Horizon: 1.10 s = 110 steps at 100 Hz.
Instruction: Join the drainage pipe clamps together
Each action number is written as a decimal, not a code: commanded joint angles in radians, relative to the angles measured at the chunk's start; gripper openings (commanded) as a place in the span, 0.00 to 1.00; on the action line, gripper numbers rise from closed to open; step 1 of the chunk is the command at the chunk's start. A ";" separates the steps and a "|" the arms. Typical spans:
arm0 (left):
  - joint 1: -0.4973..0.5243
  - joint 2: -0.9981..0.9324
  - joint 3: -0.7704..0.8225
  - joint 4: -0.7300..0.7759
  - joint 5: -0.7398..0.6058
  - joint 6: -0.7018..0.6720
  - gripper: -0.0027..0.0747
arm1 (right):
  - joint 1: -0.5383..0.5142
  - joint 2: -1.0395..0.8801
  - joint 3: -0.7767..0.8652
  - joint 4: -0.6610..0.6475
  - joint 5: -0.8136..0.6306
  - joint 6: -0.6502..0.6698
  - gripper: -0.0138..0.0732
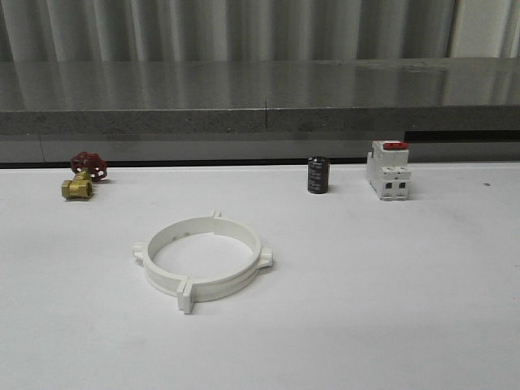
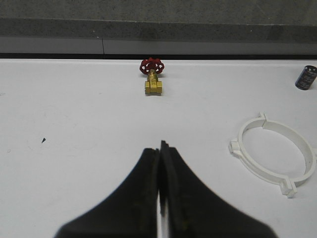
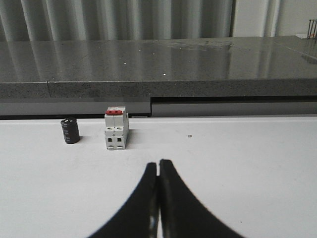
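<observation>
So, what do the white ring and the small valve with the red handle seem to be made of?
The drainage pipe clamps look like moulded white plastic, matte: uniform colour, soft shadows, no metallic shine. The valve body looks like brass, yellow-gold with a slight gleam; its red handwheel is probably painted metal or plastic, but the pictures leave that open.

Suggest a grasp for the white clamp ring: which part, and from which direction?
Take the drainage pipe clamps by the band wall, from straight above, one finger inside the ring and one outside. The ring lies flat on the table with its opening facing up, and the wall looks thin. Probably pick a plain stretch between the outer lugs, which stick out and could block the fingers.
</observation>
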<state>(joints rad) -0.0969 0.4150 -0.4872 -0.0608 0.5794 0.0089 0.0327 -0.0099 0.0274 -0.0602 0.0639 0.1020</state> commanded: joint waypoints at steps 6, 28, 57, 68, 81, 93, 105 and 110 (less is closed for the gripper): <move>0.002 0.007 -0.024 -0.011 -0.077 0.000 0.01 | -0.005 -0.020 -0.017 0.005 -0.081 -0.011 0.08; 0.002 0.007 -0.024 -0.011 -0.077 0.000 0.01 | -0.005 -0.020 -0.017 0.005 -0.081 -0.011 0.08; 0.002 0.007 -0.018 0.010 -0.096 0.000 0.01 | -0.005 -0.020 -0.017 0.005 -0.081 -0.011 0.08; 0.002 0.003 0.025 0.037 -0.194 0.000 0.01 | -0.005 -0.020 -0.017 0.005 -0.081 -0.011 0.08; 0.002 -0.047 0.126 0.061 -0.360 0.000 0.01 | -0.005 -0.020 -0.017 0.005 -0.081 -0.011 0.08; 0.002 -0.130 0.238 0.070 -0.446 0.000 0.01 | -0.005 -0.020 -0.017 0.005 -0.081 -0.011 0.08; 0.002 -0.224 0.341 0.094 -0.479 -0.009 0.01 | -0.005 -0.020 -0.017 0.005 -0.081 -0.011 0.08; 0.002 -0.263 0.381 0.097 -0.478 -0.009 0.01 | -0.005 -0.020 -0.017 0.005 -0.081 -0.011 0.08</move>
<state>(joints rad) -0.0969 0.1925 -0.1311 0.0276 0.2036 0.0089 0.0327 -0.0099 0.0274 -0.0602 0.0639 0.1020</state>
